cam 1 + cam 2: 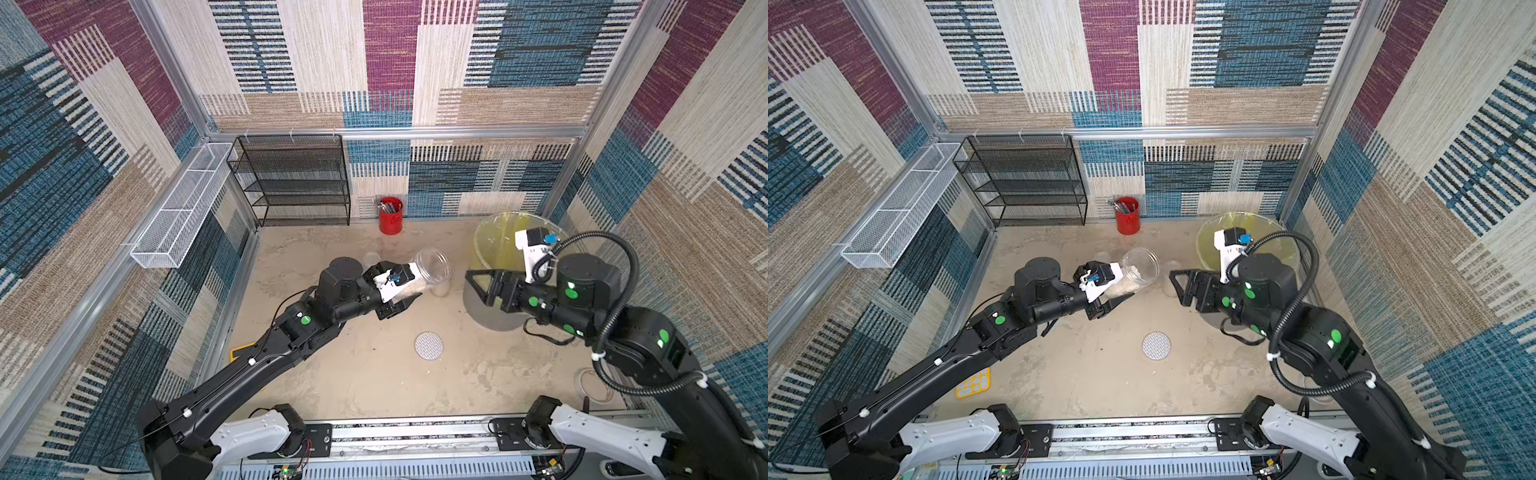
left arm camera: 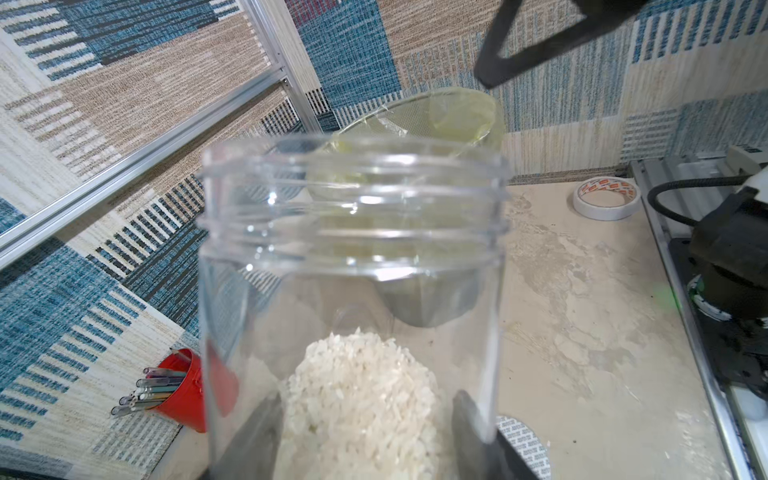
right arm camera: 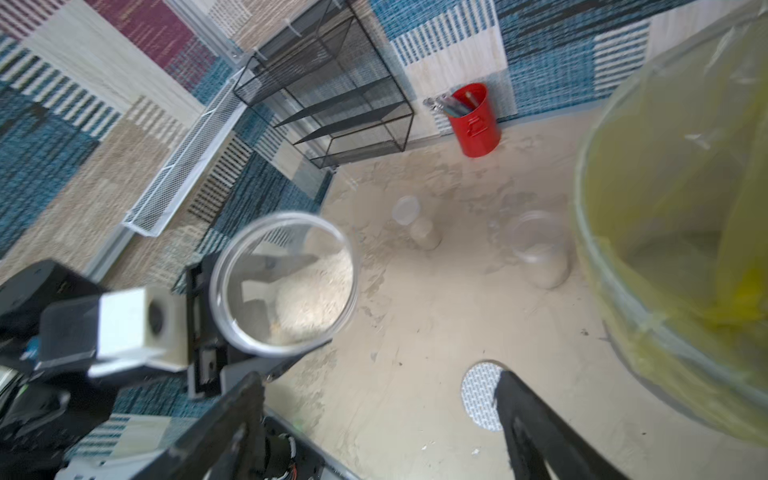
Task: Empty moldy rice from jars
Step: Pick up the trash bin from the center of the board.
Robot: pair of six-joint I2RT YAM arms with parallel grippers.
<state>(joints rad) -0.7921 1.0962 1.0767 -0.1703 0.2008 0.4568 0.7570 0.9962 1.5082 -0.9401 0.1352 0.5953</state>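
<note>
- I'm holding the large jar (image 1: pixel 432 268) tilted mid-frame, left gripper (image 1: pixel 401 299) pinching its lower body, moldy rice (image 2: pixel 361 399) lying inside.
- My right gripper (image 1: pixel 477 286) is hanging spread and empty, right of centre, beside the bin (image 1: pixel 494 249).

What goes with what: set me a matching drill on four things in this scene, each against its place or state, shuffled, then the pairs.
1 large jar
2 red cup
3 patterned disc
4 right gripper

A open, holding nothing
B lying flat on the table
C tilted in the left gripper, rice inside
D standing by the black shelf

Pairs: 1-C, 2-D, 3-B, 4-A.
</note>
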